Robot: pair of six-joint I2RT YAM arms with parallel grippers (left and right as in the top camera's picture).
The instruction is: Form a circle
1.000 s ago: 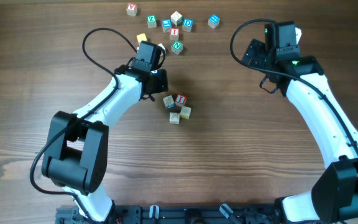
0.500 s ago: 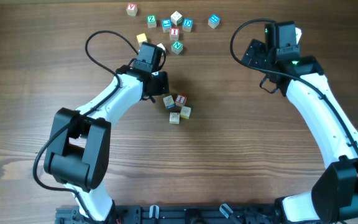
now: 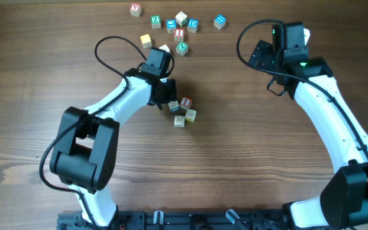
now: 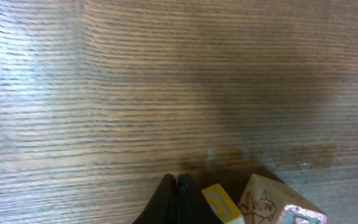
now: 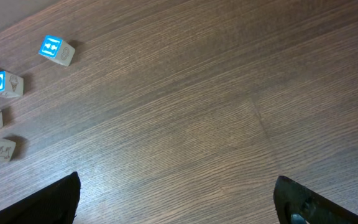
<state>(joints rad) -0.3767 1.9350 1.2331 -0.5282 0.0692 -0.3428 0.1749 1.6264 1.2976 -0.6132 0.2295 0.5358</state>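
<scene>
The circle is a tight cluster of small wooden cubes at the table's middle; a red-faced one sits at its top right. My left gripper is shut and empty, with its tips against the cluster's upper left cube. In the left wrist view the shut fingertips press together just left of a yellow-faced cube, and a cream cube with a drawing lies beside it. My right gripper hangs open at the back right, over bare wood.
A loose scatter of letter cubes lies at the back of the table, with a yellow one and a blue one at its edges. The right wrist view shows the blue cube and a D cube at far left.
My left gripper, still shut, has slid right and a little toward the front, up against the cluster's upper left cube. The right arm has not moved.
</scene>
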